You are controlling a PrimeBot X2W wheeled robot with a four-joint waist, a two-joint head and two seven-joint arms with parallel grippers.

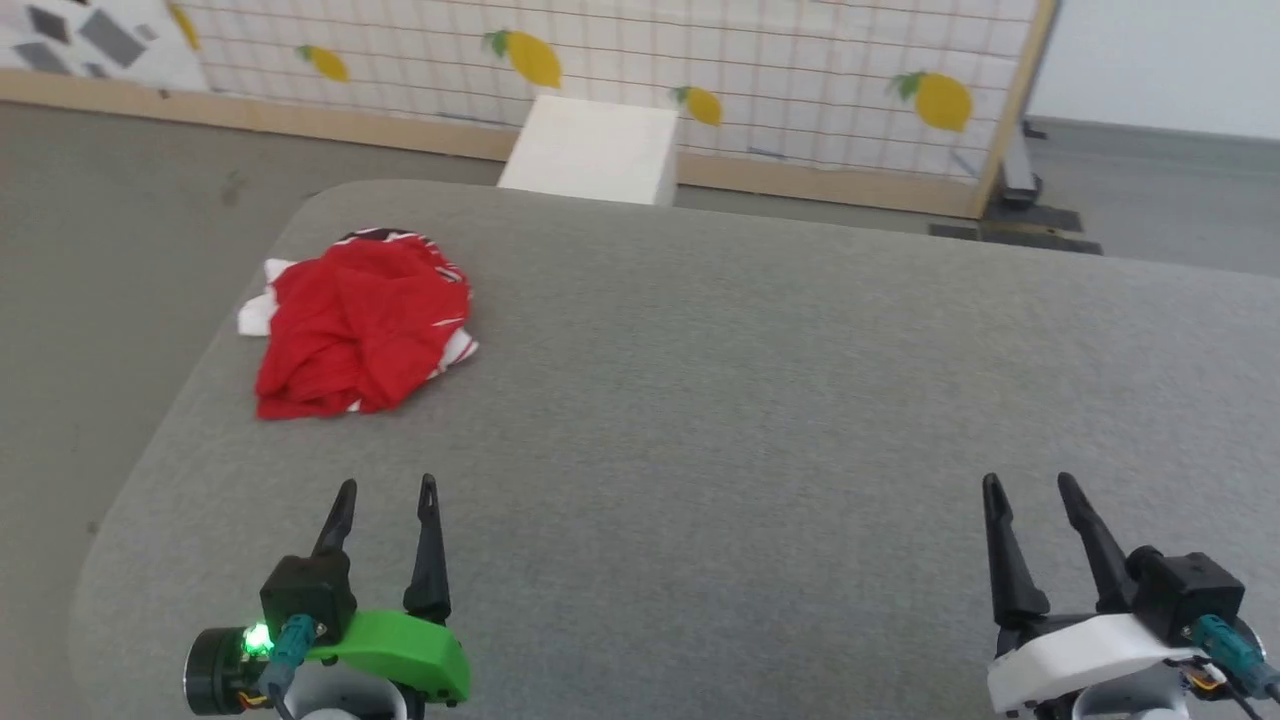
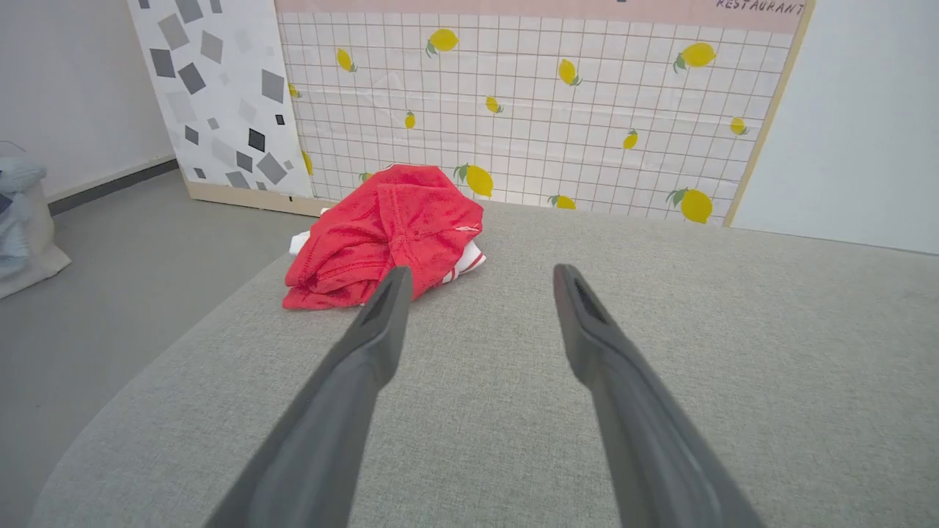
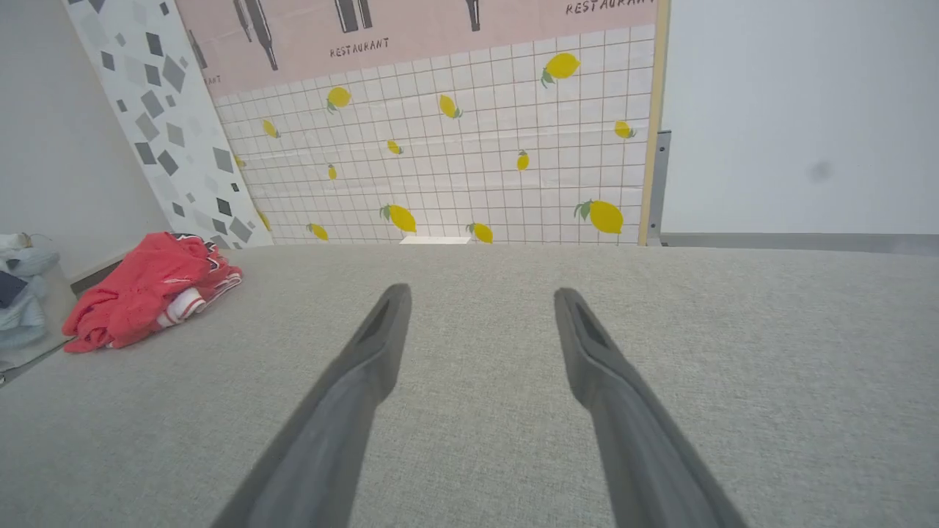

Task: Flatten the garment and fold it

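Head view shows the garment (image 1: 360, 325) crumpled in a heap, likely soft, light and limp, near the far left corner of the grey padded table (image 1: 720, 420). Its white sleeve (image 1: 256, 314) probably offers a grip. Both the left gripper (image 1: 388, 483) and right gripper (image 1: 1029, 479) hover spread and empty, well short.

The left gripper (image 1: 388, 484) is pointing forward at lower left, its two fingers spread apart. The right gripper (image 1: 1029, 481) is matching it at lower right — fingers parted, tips level with the left's.
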